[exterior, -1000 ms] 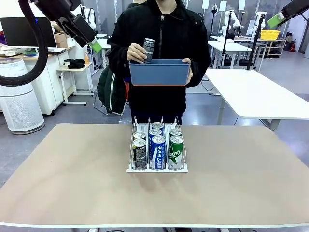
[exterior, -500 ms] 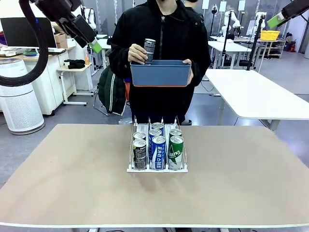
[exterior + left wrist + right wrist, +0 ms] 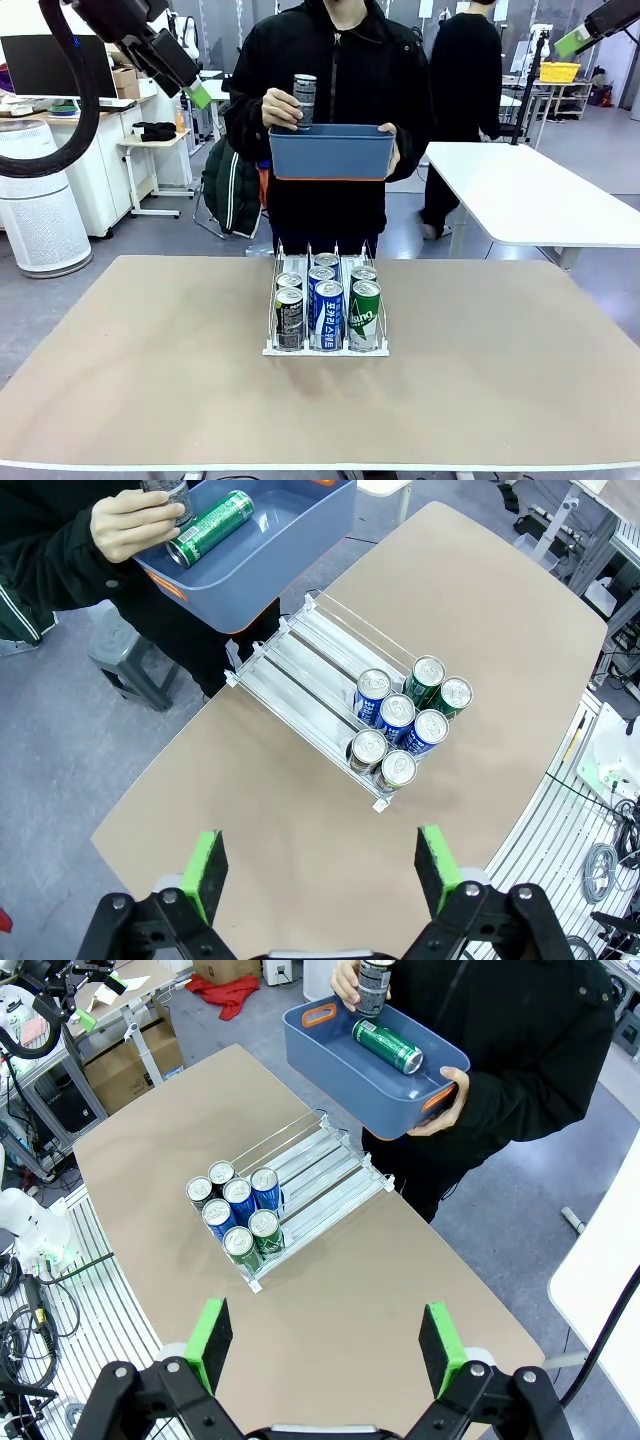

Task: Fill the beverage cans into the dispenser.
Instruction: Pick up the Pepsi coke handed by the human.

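front: bin (image 3: 330, 160) wall hides its contents | rear cans (image 3: 322, 272) mostly behind front cans (image 3: 328, 315) | left wrist: held can (image 3: 168, 490) cut by top edge | lettering there too small to read

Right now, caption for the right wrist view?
Open right gripper above the table; seven cans in the dispenser; a person holds a black can over a bin.

The worktop (image 3: 130, 350) lies bare on both sides of the dispenser (image 3: 305, 652) and in front of it. Seven cans (image 3: 327, 312) crowd the front of its three lanes; the rear stretches stand free. Just past the far edge, a person holds a bin (image 3: 332, 155) above the rack's back end.
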